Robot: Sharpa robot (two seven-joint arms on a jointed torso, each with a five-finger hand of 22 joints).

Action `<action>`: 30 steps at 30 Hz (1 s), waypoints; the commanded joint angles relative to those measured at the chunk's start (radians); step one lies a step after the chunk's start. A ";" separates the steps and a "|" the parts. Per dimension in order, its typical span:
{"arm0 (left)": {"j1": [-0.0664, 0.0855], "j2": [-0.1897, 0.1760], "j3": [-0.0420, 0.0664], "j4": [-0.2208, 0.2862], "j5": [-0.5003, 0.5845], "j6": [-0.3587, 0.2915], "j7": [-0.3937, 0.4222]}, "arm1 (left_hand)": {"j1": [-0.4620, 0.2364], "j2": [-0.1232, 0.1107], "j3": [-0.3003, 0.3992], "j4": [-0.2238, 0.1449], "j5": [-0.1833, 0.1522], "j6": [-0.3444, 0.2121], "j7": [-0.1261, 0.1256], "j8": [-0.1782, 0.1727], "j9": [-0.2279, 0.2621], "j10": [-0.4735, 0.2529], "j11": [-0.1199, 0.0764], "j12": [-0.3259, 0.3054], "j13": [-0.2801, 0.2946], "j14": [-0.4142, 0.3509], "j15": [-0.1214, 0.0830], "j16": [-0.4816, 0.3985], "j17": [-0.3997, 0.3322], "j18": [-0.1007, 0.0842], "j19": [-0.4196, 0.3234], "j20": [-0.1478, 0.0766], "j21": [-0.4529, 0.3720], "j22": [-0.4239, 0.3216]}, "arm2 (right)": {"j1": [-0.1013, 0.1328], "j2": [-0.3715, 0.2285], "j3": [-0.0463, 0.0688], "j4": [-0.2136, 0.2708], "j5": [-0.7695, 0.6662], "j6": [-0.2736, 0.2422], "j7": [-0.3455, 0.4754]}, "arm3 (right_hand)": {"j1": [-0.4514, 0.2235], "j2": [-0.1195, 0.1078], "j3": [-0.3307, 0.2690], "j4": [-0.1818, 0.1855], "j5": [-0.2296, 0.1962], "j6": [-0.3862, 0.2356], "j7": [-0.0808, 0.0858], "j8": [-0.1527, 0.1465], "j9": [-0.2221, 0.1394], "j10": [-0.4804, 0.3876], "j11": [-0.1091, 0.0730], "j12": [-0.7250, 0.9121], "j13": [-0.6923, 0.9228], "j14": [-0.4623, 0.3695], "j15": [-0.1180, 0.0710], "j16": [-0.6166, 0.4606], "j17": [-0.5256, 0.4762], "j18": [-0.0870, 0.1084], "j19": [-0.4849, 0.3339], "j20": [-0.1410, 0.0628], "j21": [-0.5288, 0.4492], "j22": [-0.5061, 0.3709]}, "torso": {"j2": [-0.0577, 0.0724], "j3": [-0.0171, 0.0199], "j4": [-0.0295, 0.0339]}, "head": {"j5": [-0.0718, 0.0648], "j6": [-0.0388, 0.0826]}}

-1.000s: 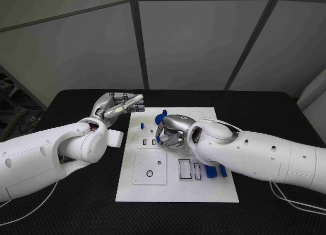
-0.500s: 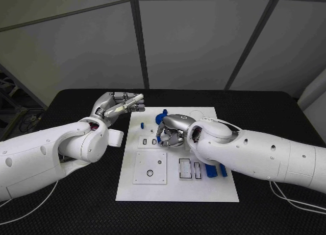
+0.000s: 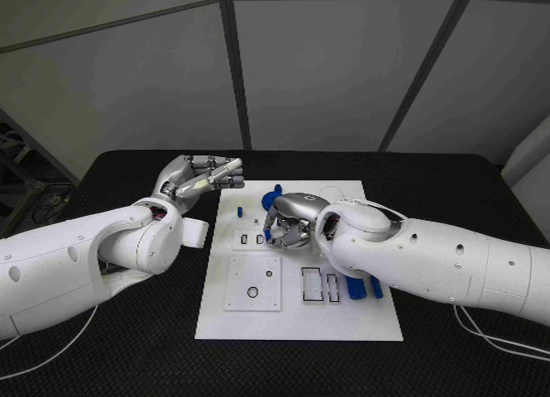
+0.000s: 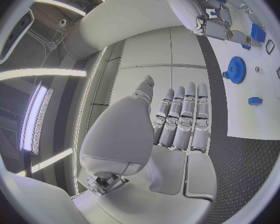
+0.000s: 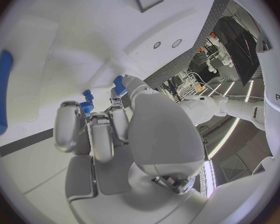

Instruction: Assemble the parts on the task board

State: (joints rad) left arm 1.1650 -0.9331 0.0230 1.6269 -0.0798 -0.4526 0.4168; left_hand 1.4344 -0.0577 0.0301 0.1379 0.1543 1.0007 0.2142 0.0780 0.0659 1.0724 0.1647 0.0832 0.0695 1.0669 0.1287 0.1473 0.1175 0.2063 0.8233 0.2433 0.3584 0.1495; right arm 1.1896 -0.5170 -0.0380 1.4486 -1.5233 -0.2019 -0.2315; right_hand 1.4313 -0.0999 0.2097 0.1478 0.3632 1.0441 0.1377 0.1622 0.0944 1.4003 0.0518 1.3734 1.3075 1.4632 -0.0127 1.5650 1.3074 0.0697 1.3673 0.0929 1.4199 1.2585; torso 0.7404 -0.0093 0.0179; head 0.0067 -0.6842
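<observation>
Nothing much has shifted; both hands stay put. Right hand (image 3: pixel 289 225) hovers low over the board (image 3: pixel 298 318), pinching a small blue part (image 5: pixel 87 106) right at its surface. Left hand (image 3: pixel 199 176), fingers extended and empty, waits off the board's far-left corner, the gear (image 3: pixel 271 198) between them

Overhead head camera, two close wrist cameras, shared task board (image 3: pixel 346 318).

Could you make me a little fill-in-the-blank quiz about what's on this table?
1. The task board lies on a ____ table.
2. The gear on the board is coloured ____.
3. The hand poised over the board's middle is the robot's ____ hand.
4. The left hand is held beside the board, holding ____.

Missing words: black; blue; right; nothing
</observation>
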 commanded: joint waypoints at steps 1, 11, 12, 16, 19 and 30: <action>0.001 0.000 0.001 0.002 -0.007 0.011 -0.003 | 0.000 0.011 -0.001 -0.007 -0.006 0.003 0.001 -0.007 0.000 0.003 0.000 -0.001 -0.001 0.008 -0.001 -0.006 0.001 -0.023 -0.007 0.001 0.006 -0.001 | -0.002 0.001 -0.003 -0.003 -0.008 0.037 -0.018 | -0.011 -0.001 0.002 0.004 0.000 -0.011 0.000 -0.006 -0.001 -0.007 0.002 -0.007 0.023 0.108 -0.002 0.006 0.263 -0.003 -0.001 0.002 -0.002 -0.002 | 0.000 -0.0001 0.0012 | 0.001 -0.001; 0.002 -0.001 0.001 0.002 -0.007 0.011 -0.003 | 0.000 0.011 -0.001 -0.007 -0.006 0.003 0.001 -0.007 0.000 0.003 0.000 -0.001 -0.001 0.008 -0.001 -0.006 0.001 -0.023 -0.007 0.001 0.006 -0.001 | -0.002 0.003 -0.003 -0.004 -0.012 0.042 -0.024 | -0.020 -0.009 0.001 0.006 -0.006 -0.028 0.007 -0.017 -0.005 -0.021 0.008 -0.021 0.007 0.108 0.003 0.006 0.263 -0.002 -0.006 0.006 -0.006 -0.009 | 0.001 -0.0001 0.0002 | 0.001 -0.001; 0.002 -0.001 0.001 0.002 -0.007 0.011 -0.002 | 0.000 0.011 -0.001 -0.007 -0.006 0.003 0.001 -0.007 0.000 0.003 0.000 -0.001 -0.001 0.008 -0.001 -0.006 0.001 -0.023 -0.007 0.001 0.006 -0.001 | -0.002 0.003 -0.003 -0.004 -0.013 0.042 -0.025 | -0.023 -0.009 0.001 0.007 -0.009 -0.031 0.008 -0.019 -0.005 -0.024 0.009 -0.025 0.004 0.108 0.004 0.006 0.263 -0.002 -0.006 0.007 -0.007 -0.009 | 0.001 -0.0001 0.0004 | 0.001 -0.001; 0.002 -0.001 0.001 0.003 -0.007 0.011 -0.002 | 0.000 0.011 -0.001 -0.007 -0.006 0.003 0.001 -0.007 0.000 0.003 0.000 -0.001 -0.001 0.008 -0.001 -0.006 0.001 -0.023 -0.007 0.001 0.006 -0.001 | -0.002 0.003 -0.003 -0.005 -0.013 0.041 -0.026 | -0.027 -0.011 0.000 0.009 -0.013 -0.037 0.010 -0.022 -0.006 -0.027 0.011 -0.028 0.001 0.108 0.006 0.006 0.263 -0.001 -0.007 0.008 -0.008 -0.011 | 0.000 0.0000 0.0004 | 0.001 -0.001; 0.002 -0.001 0.001 0.003 -0.007 0.011 -0.002 | 0.000 0.011 -0.001 -0.007 -0.006 0.003 0.001 -0.007 0.000 0.003 0.000 -0.001 -0.001 0.008 -0.001 -0.006 0.001 -0.023 -0.007 0.001 0.006 -0.001 | -0.002 0.005 -0.003 -0.005 -0.013 0.041 -0.027 | -0.029 -0.013 -0.001 0.009 -0.014 -0.038 0.011 -0.023 -0.006 -0.027 0.012 -0.028 0.001 0.108 0.007 0.006 0.263 -0.001 -0.008 0.009 -0.008 -0.011 | 0.000 0.0002 0.0007 | 0.001 -0.001; 0.002 -0.002 0.001 0.002 -0.007 0.011 -0.003 | 0.000 0.011 -0.001 -0.007 -0.006 0.003 0.001 -0.007 0.000 0.003 0.000 -0.001 -0.001 0.008 -0.001 -0.006 0.001 -0.023 -0.007 0.001 0.006 -0.001 | -0.002 0.008 -0.003 -0.009 -0.014 0.042 -0.031 | -0.059 -0.024 -0.020 0.023 -0.080 -0.061 0.019 -0.033 -0.008 -0.036 0.020 -0.036 -0.008 0.108 0.015 0.006 0.263 0.000 -0.012 0.018 -0.013 -0.017 | 0.000 0.0001 0.0002 | 0.001 -0.001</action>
State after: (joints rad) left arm 1.1650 -0.9344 0.0231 1.6278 -0.0798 -0.4524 0.4166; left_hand 1.4344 -0.0577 0.0301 0.1379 0.1543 1.0007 0.2142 0.0780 0.0659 1.0724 0.1647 0.0832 0.0694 1.0669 0.1288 0.1473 0.1173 0.2063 0.8233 0.2433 0.3584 0.1497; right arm 1.1893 -0.5089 -0.0387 1.4429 -1.5311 -0.1820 -0.2479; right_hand 1.3814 -0.1262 0.1933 0.1702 0.2862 0.9880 0.1569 0.1343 0.0882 1.3714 0.0737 1.3388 1.3006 1.4642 -0.0041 1.5650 1.3073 0.0698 1.3564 0.1039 1.4116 1.2420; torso 0.7405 -0.0092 0.0184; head 0.0074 -0.6853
